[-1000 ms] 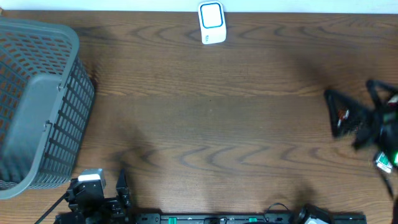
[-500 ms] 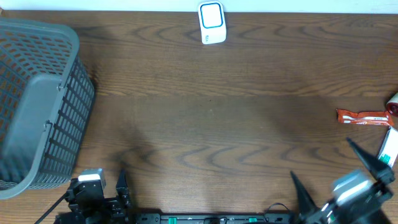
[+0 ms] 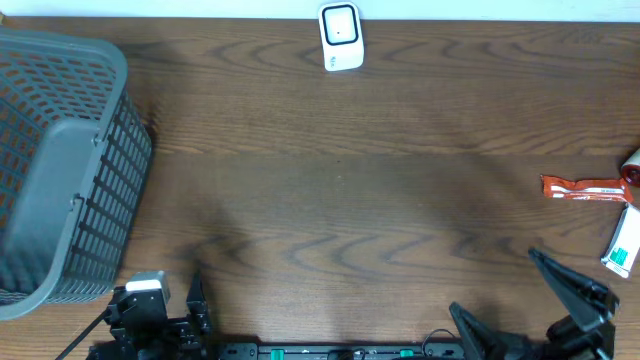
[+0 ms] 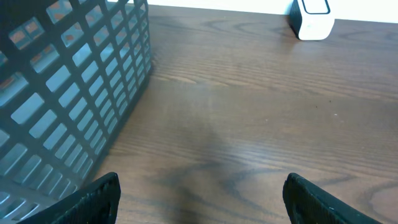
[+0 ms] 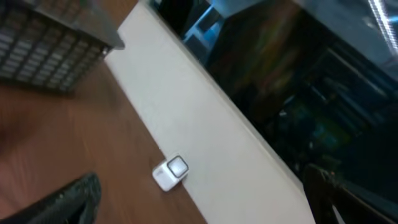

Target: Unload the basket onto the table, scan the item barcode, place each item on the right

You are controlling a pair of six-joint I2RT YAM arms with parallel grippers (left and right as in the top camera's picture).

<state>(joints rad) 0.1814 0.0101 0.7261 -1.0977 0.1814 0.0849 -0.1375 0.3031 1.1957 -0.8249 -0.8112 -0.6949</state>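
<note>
Entry, right gripper (image 3: pixel 492 281): you now have it at the near right edge (jaws spread wide), withdrawn from the right side. Red packet (image 3: pixel 585 188) and white-green box (image 3: pixel 623 248): now uncovered.

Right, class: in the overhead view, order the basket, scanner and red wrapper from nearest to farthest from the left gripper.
From the left gripper:
1. Basket, left edge.
2. Scanner, far edge, centre.
3. Red wrapper, right edge.

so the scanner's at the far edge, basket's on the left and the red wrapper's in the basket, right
No: the red wrapper lies on the table by its right edge, not in the basket; the overhead view shows it. The rest holds.
</note>
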